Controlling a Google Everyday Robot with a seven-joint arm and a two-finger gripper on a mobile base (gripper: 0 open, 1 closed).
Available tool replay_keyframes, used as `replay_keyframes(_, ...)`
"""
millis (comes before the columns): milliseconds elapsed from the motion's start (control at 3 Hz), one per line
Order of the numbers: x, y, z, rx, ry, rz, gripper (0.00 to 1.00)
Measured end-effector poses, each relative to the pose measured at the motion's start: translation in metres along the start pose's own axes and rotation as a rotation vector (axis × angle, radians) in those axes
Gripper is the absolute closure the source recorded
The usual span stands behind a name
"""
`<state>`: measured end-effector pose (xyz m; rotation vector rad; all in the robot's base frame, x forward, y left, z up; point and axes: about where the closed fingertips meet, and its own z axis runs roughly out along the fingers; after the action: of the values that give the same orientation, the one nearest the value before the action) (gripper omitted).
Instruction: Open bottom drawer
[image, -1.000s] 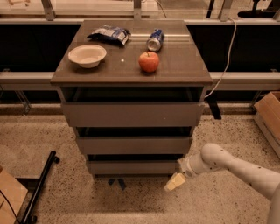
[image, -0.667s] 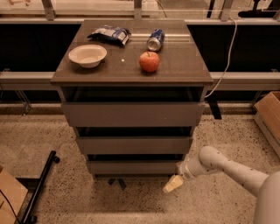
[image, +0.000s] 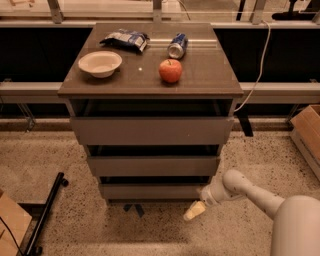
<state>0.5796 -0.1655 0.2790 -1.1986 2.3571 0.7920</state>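
3 drawer fronts on cabinet (image: 200, 75); bottom drawer (image: 150, 191) is the lowest, at 6 o'clock from frame centre, and appears closed. Gripper (image: 195, 210) sits low, at approx 4 o'clock off the drawer's right corner, near but apart from the front. Open or closed: can't tell. No handle seen. Judgement: raise tip to dark gap (image: 150, 179) above front, catch top edge, pull straight toward 6 o'clock. Risk: slipping off lip, or skewing drawer w/ an off-centre pull.
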Motion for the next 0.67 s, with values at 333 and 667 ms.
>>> replay_keyframes(333,-0.002,-0.015,0.017,-0.009,-0.010,-0.019,0.00)
replay_keyframes(667,-0.009,-0.032,0.024,0.007,-0.011,-0.055,0.00)
